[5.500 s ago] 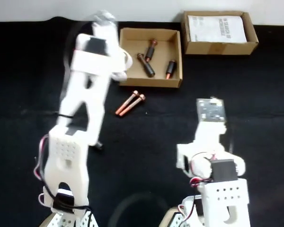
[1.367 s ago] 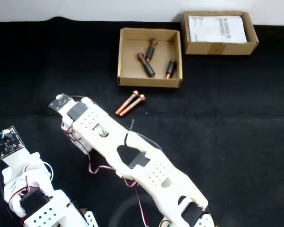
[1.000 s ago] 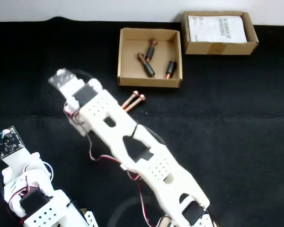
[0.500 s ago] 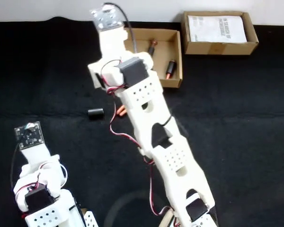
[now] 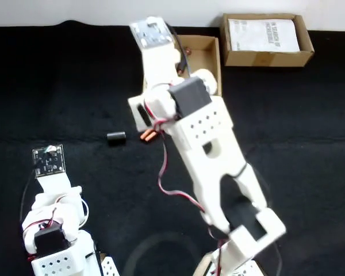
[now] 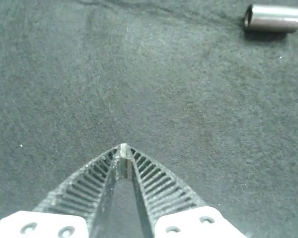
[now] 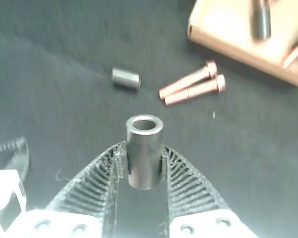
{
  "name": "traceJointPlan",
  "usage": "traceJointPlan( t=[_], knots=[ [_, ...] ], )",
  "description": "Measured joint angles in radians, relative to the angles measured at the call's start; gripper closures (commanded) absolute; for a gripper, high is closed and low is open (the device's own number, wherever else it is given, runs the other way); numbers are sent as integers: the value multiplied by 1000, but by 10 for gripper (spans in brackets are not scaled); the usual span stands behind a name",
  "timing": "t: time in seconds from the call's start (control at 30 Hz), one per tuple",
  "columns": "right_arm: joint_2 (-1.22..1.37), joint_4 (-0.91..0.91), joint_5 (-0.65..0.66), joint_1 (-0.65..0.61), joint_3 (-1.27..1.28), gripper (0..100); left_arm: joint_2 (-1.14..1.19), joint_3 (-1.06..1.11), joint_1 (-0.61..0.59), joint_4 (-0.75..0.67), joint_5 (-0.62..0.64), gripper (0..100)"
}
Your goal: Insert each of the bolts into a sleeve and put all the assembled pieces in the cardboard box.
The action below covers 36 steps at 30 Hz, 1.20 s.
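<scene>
My right gripper (image 7: 144, 154) is shut on a dark sleeve (image 7: 145, 133) held upright above the mat. On the mat beyond it lie a second sleeve (image 7: 125, 78) and two copper bolts (image 7: 191, 85) side by side, with the cardboard box (image 7: 223, 37) past them. From above, the right arm (image 5: 201, 132) stretches over the box (image 5: 218, 63) and hides most of the bolts (image 5: 148, 135). The loose sleeve (image 5: 116, 138) lies left of them. My left gripper (image 6: 123, 151) is shut with nothing in it, low over bare mat, well short of that sleeve (image 6: 273, 18).
A second cardboard box (image 5: 267, 39) with a printed sheet in it stands at the back right. The left arm (image 5: 49, 195) sits at the front left. Black mat covers the table, and a white wall runs along the back edge.
The right arm has swung from the table's left side across to the box, uncovering a sleeve on the mat. The left arm has shifted slightly to the right.
</scene>
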Motion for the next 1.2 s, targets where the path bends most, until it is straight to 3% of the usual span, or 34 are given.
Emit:
traceJointPlan(
  t=[0.2,0.6,0.77,0.97,1.2],
  knots=[
    [-247,0,0,0,327,992,117,-109,49,3,0,990],
    [-608,0,-43,21,792,992,813,-643,81,9,46,990],
    [-683,0,-68,135,914,992,1074,-879,195,146,48,990],
    [-779,-37,-68,318,976,992,1379,-1183,356,334,137,990],
    [-937,-61,-68,529,1079,992,1714,-1478,486,399,149,990]
  ],
)
